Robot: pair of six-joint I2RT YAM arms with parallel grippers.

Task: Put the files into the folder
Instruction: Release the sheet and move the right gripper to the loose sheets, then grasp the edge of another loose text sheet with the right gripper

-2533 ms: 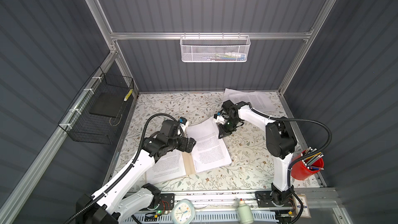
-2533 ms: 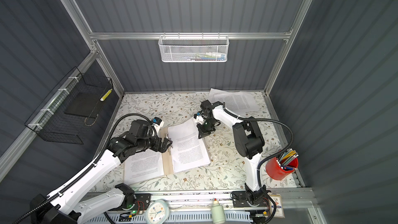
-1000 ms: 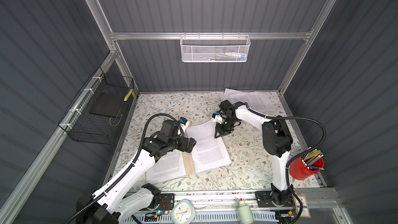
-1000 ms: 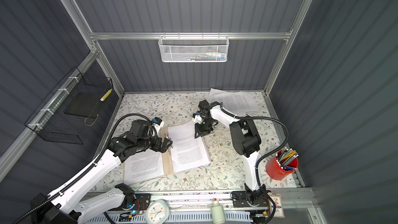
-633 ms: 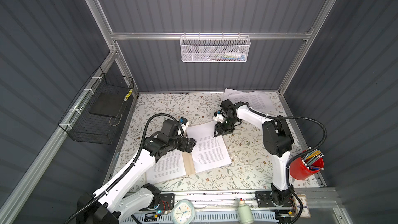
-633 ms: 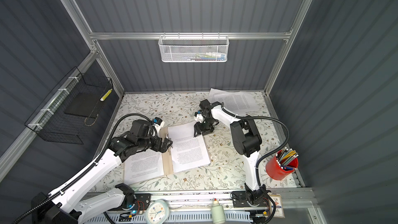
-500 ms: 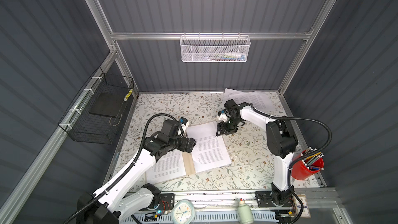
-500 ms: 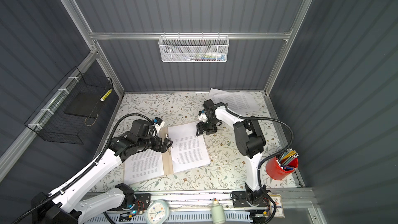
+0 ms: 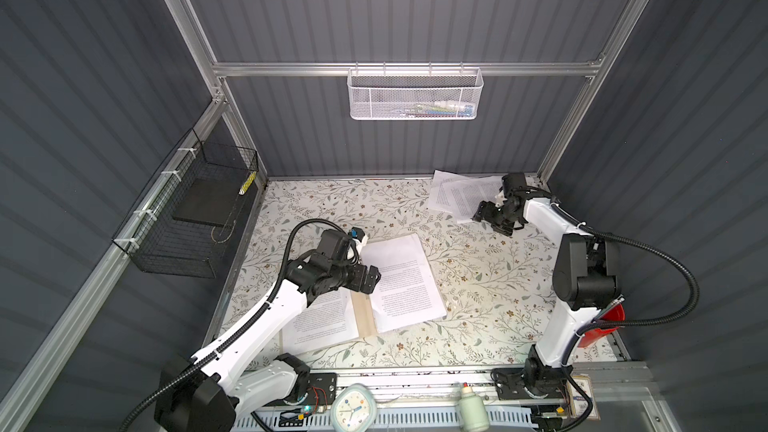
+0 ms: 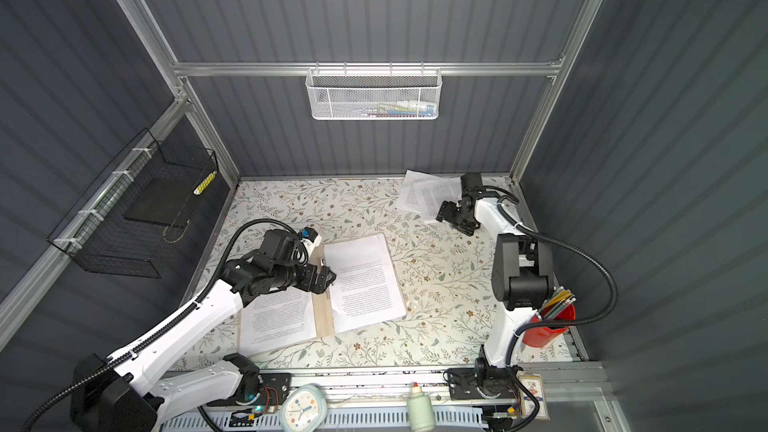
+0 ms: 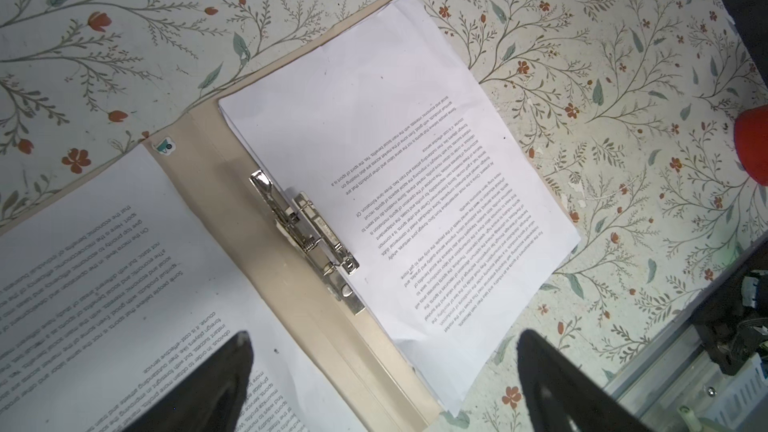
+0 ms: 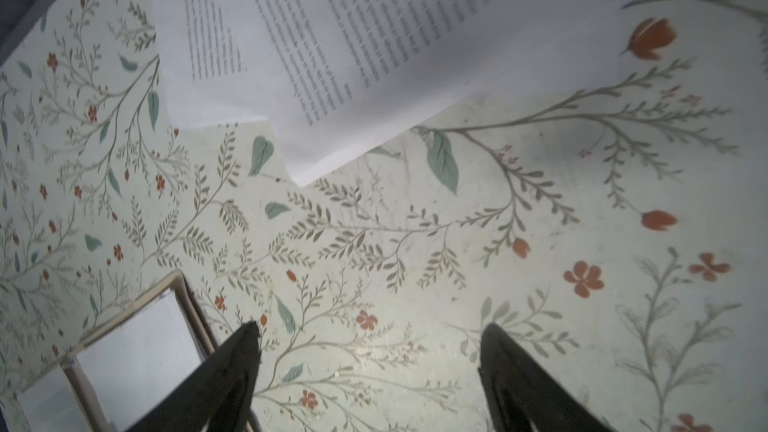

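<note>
Risk at loose files (image 9: 457, 197), upper right of frame: pinching two floppy sheets together, or creasing a corner against the worktop (image 9: 478, 284). Right tool (image 12: 370, 338) near their corner, spread wide, gripping nothing. Left tool (image 11: 384, 338) above folder (image 9: 360, 317), centre-left, spread fully, empty. Folder open flat; printed sheet (image 9: 403, 280) either side of clip (image 11: 303, 226), right one askew, liable to slide. Red cup (image 10: 548, 326), lower right: pencils (image 10: 559, 299). Wire basket (image 9: 187, 218), left: dark pad (image 9: 208, 205). White mesh basket (image 9: 415, 95), top centre: small items, unclear.
</note>
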